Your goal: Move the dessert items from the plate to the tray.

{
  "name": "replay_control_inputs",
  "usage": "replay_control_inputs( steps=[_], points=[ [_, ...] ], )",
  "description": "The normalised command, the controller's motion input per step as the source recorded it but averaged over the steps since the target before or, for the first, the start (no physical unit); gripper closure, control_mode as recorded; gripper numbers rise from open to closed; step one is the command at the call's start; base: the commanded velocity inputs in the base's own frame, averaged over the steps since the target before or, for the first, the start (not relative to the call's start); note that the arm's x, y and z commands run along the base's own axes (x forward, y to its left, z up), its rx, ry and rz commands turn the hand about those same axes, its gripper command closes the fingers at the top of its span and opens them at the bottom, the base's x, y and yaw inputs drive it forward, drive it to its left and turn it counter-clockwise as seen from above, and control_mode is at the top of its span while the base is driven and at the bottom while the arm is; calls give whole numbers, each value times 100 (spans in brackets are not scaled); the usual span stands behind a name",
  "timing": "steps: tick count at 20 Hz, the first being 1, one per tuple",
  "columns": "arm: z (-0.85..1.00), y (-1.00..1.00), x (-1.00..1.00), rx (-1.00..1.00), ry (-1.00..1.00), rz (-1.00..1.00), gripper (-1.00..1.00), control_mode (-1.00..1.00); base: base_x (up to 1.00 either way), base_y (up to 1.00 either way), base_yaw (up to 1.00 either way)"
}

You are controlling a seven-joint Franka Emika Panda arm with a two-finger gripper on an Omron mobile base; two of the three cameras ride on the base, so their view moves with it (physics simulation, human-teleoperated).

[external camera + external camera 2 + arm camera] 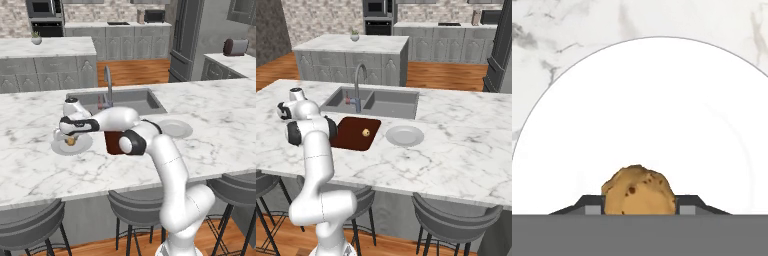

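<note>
Plainly mid-grasp: gripper low over the white plate, fingers pressed against both flanks of the remaining cookie, no gap visible on either side. Seems a clamp, though not proven firm. Other cookie already lying on the tray, so half done by the look of it.

Main risks:
- Crumbly, rounded lump held low on its sides; could slip or roll out on the lift if squeezed lightly, or break if squeezed hard.
- Could drag the light plate along, should the fingertips scrape its surface on the way up.
- Could drop the load short of the tray, onto bare marble, given a hasty sideways swing.

Room and edges: from the left base view, plate well inside the counter, away from the front edge. Tray just beside it toward the arm's right, partly hidden behind the forearm. Sink and faucet behind the tray, near enough to matter on a high, wide arc. Empty second plate just beyond the tray. Plenty of open tray surface around the first cookie for a clean set-down.
</note>
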Motion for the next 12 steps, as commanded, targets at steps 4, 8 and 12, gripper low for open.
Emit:
replay_control_inputs(
  steps=[4, 8, 12],
  points=[
    [40, -39, -25, 1, 0, -4, 100, -100, 0, 0, 0],
    [90, -92, -76, 2, -2, 0, 100, -100, 0, 0, 0],
    [69, -97, -96, 2, 0, -1, 100, -100, 0, 0, 0]
  ],
)
